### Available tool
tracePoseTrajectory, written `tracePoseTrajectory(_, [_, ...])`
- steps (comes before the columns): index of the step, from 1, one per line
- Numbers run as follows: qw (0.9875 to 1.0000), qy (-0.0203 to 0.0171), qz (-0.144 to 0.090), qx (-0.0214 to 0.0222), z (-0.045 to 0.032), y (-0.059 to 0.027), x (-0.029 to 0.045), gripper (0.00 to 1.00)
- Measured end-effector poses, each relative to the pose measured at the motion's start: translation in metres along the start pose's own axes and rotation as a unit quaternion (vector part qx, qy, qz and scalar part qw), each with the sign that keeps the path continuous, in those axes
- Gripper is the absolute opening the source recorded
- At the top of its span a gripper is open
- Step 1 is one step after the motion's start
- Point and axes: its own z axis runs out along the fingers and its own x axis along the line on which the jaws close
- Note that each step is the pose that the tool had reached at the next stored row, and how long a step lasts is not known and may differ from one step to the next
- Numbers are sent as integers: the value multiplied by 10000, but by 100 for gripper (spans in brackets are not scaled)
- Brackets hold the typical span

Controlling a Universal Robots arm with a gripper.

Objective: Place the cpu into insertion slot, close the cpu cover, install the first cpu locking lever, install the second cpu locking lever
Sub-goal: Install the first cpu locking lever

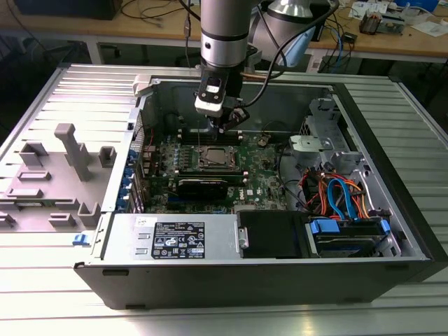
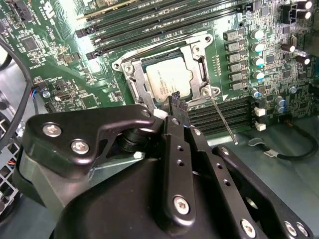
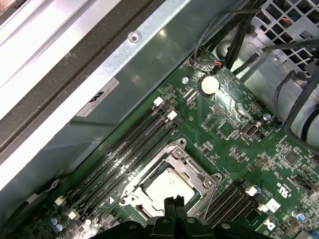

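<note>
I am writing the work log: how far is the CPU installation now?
Done: the cpu lies in the insertion slot, and the cpu cover looks closed over it. In hand: the tool, shut, hovers near the slot's edge. Left: one locking lever sticks out unlatched; the other I cannot judge.

The arm is a smooth, silvery-grey metal tube with a darker ring around its lower end. Behind it sits a pale grey rounded joint housing. A small boxy block, white with a black face, is fixed at the wrist, and black cables loop down to it. The hand is matte black. In the second wrist view it is built of broad, angular link plates with rounded corners, fastened with silver round-head screws. A narrow central bar carries a row of small holes. In the first wrist view its fingers are slim, black and square-tipped.
</note>
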Motion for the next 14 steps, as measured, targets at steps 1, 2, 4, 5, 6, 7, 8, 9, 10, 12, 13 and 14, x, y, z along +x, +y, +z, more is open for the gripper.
tracePoseTrajectory(1, [10000, 0, -4, 0, 0, 0, 0, 11])
tracePoseTrajectory(2, [10000, 0, -9, 0, 0, 0, 0, 11])
tracePoseTrajectory(4, [10000, 0, -19, 0, 0, 0, 0, 11])
tracePoseTrajectory(5, [10000, 0, -28, 0, 0, 0, 0, 11])
tracePoseTrajectory(6, [10000, 0, -34, 0, 0, 0, 0, 11])
tracePoseTrajectory(7, [10000, 0, -38, 0, 0, 0, 0, 11])
tracePoseTrajectory(8, [10000, 0, -48, -1, 0, 0, 0, 11])
tracePoseTrajectory(9, [10000, 0, -55, -1, 0, 0, 0, 11])
tracePoseTrajectory(10, [10000, 0, -55, -1, 0, 0, 0, 11])
tracePoseTrajectory(12, [10000, 0, -55, 0, 0, 0, 0, 11])
tracePoseTrajectory(13, [10000, 0, -55, 0, 0, 0, 0, 11])
tracePoseTrajectory(14, [10000, 0, -58, -1, 0, 0, 0, 11])
